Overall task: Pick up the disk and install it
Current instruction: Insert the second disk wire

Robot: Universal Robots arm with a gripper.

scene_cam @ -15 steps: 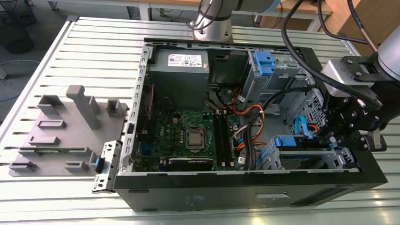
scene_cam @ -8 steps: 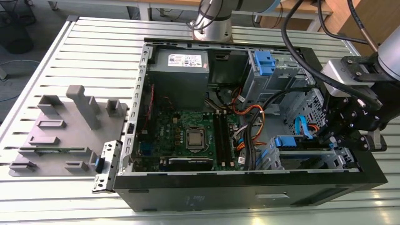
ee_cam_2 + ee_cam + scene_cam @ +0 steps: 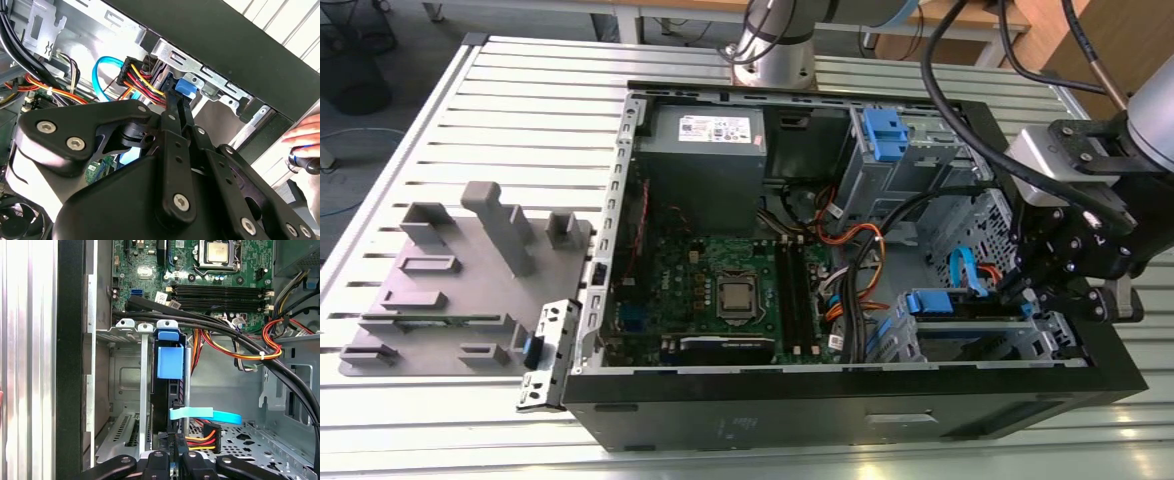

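Disk [image 3: 161, 400] stands edge-on in the drive cage [image 3: 144, 390] at the near corner of the case [image 3: 854, 405], on the exterior view's right. We see the gripper [image 3: 177, 102] drawn in narrow on the disk's end, apparently clamping it. Just beside the grip, a flat blue cable [image 3: 205, 416] crosses the slot and a red-yellow-black power plug [image 3: 205, 436] sits close — we judge either could be pinched or dragged if the disk travels along the cage. A slight tilt would likely jam the disk's blue-tabbed edge against the cage's metal guides. Outside the near wall, a person's hand [image 3: 302, 135] is close enough to worry us. Farther in, thick black cables [image 3: 225, 332] arch over the bay and could snag the wrist; beyond them lies the motherboard [image 3: 150, 270] — exposed to any slip.
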